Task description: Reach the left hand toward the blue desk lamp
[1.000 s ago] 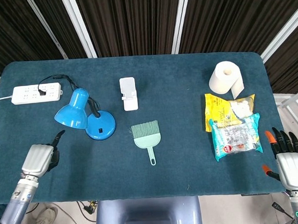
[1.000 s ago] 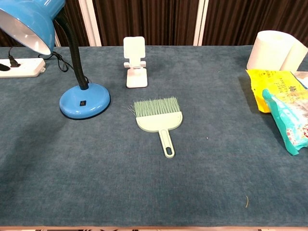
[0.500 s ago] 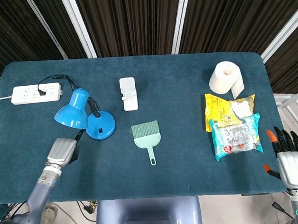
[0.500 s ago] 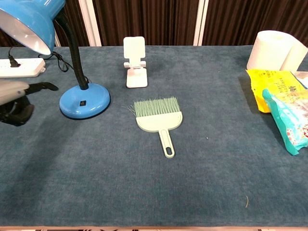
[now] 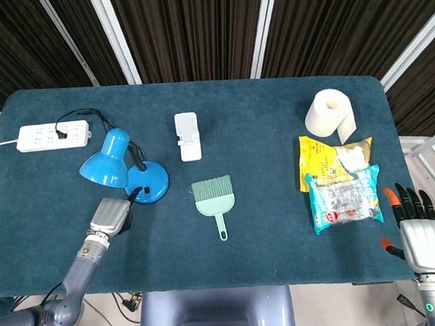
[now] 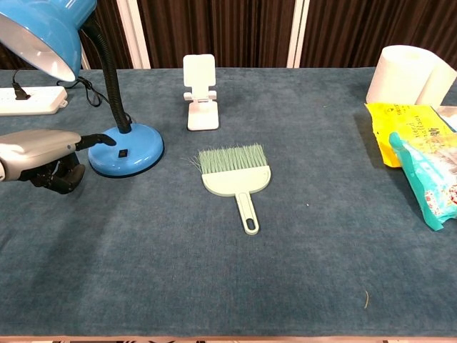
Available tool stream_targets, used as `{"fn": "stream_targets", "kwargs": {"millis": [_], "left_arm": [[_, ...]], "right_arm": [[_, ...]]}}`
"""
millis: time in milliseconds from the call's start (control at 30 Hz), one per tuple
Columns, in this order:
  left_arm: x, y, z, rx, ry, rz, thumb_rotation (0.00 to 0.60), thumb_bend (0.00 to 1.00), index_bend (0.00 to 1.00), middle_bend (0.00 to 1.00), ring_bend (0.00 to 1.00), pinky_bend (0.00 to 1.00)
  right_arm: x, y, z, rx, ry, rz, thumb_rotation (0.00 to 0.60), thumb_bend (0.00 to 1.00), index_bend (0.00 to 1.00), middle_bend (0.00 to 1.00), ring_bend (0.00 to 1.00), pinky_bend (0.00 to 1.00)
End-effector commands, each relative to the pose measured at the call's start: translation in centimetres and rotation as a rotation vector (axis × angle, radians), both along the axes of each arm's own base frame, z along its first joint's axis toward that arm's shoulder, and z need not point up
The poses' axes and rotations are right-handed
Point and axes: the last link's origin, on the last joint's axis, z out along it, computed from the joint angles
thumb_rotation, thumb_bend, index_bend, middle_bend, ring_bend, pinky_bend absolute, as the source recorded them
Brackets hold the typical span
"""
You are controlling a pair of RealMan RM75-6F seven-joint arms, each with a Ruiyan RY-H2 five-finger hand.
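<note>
The blue desk lamp stands at the table's left, its round base [image 5: 148, 182] [image 6: 127, 150] under a bent black neck and its shade [image 5: 103, 160] [image 6: 43, 32] tipped toward the front left. My left hand [image 5: 111, 214] [image 6: 44, 153] hovers just in front and left of the base. One dark finger [image 6: 96, 140] points out over the base's rim while the others are curled under, holding nothing. Whether that fingertip touches the base I cannot tell. My right hand [image 5: 417, 228] rests off the table's front right corner with its fingers spread and nothing in it.
A white power strip [image 5: 53, 135] with the lamp's cord lies at the back left. A white phone stand [image 5: 188, 136] and a green hand brush [image 5: 214, 196] sit mid-table. A paper roll [image 5: 330, 113] and two snack bags [image 5: 334, 159] [image 5: 345, 198] lie at the right.
My left hand has moved right and forward from the table's front left edge up to the lamp base, its pointing finger now over the rim. The right hand has barely shifted.
</note>
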Motion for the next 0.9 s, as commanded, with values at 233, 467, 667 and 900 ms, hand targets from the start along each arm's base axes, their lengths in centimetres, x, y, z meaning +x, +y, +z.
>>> {"fn": "stream_targets", "kwargs": {"millis": [233, 467, 667, 900], "left_arm": [[0.1, 0.0, -0.6, -0.012, 0.009, -0.002, 0.6, 0.73, 0.09, 0.82, 0.68, 0.69], [0.2, 0.2, -1.0, -0.017, 0.014, -0.001, 0.6, 0.73, 0.09, 0.82, 0.68, 0.69], [0.3, 0.1, -1.4, -0.031, 0.024, -0.002, 0.6, 0.73, 0.1, 0.82, 0.68, 0.69], [0.2, -0.1, -1.6, -0.045, 0.047, -0.005, 0.6, 0.73, 0.16, 0.82, 0.68, 0.69]], "right_arm": [[0.0, -0.1, 0.0, -0.002, 0.001, -0.003, 0.6, 0.25, 0.03, 0.01, 0.05, 0.0], [0.0, -0.1, 0.0, -0.003, 0.001, -0.006, 0.6, 0.25, 0.03, 0.01, 0.05, 0.0], [0.0, -0.1, 0.0, -0.002, 0.001, -0.01, 0.6, 0.25, 0.03, 0.01, 0.05, 0.0], [0.1, -0.1, 0.0, -0.002, -0.003, -0.007, 0.6, 0.25, 0.03, 0.01, 0.05, 0.0]]}}
